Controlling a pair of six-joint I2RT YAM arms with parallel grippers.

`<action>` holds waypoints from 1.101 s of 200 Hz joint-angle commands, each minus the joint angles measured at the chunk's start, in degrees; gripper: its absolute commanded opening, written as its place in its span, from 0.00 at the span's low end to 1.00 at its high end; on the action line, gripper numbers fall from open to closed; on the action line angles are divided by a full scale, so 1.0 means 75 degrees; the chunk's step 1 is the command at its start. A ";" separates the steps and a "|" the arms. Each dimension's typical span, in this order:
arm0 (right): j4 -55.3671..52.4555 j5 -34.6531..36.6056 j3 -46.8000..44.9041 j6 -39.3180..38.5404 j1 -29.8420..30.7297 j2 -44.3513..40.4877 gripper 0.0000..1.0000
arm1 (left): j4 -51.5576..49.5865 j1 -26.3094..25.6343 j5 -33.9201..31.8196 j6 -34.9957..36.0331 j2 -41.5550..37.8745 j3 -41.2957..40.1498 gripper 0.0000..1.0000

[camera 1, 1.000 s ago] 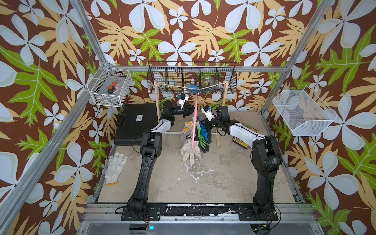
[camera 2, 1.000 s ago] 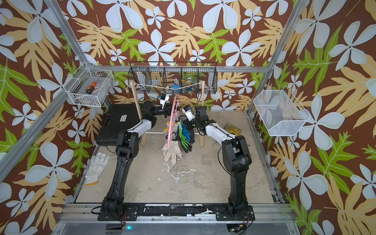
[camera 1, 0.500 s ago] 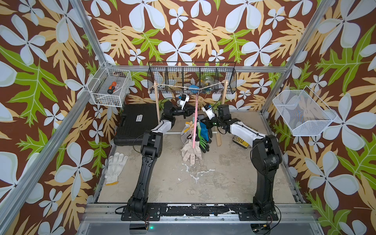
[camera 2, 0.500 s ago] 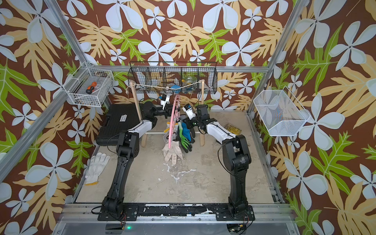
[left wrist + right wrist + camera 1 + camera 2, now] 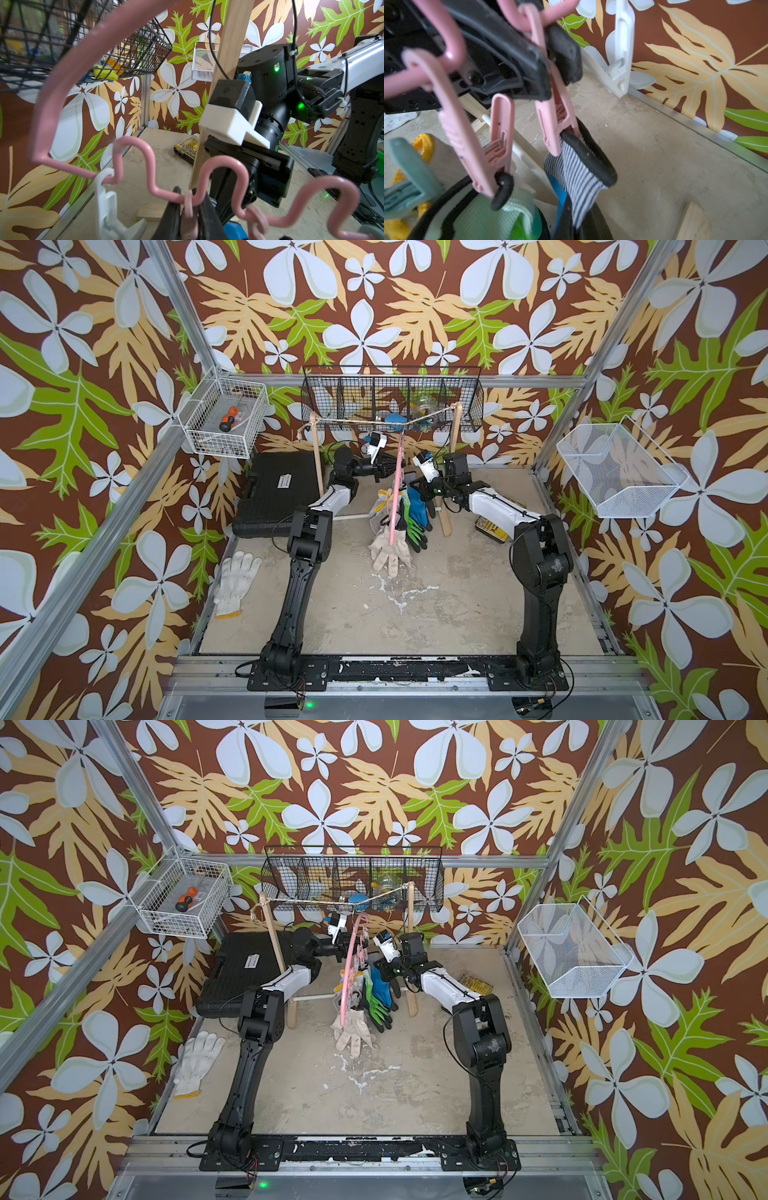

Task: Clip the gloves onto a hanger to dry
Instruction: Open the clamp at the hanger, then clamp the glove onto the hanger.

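Note:
The pink hanger (image 5: 397, 489) hangs from the string of the wooden rack. My left gripper (image 5: 190, 220) is shut on the upper ends of a pink clip (image 5: 550, 116) on its wavy bar. The blue glove (image 5: 417, 504) hangs there, the black rim of its striped cuff (image 5: 577, 182) in that clip's mouth. My right gripper (image 5: 578, 224) is shut on the striped cuff just below the clip. A green glove (image 5: 415, 531) and a beige glove (image 5: 390, 549) hang from neighbouring clips. One white glove (image 5: 235, 583) lies on the floor at the left.
Two wooden posts (image 5: 318, 464) carry the string, with a black wire basket (image 5: 392, 402) behind them. A black tool case (image 5: 278, 493) lies at the back left and a yellow bit case (image 5: 492, 526) at the right. White wire baskets (image 5: 226, 418) hang on both side walls.

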 commanded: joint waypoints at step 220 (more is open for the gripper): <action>0.1130 -0.0033 -0.0501 0.0371 0.0024 -0.0176 0.00 | -0.0513 0.0020 -0.0056 0.0487 -0.0042 -0.0126 0.39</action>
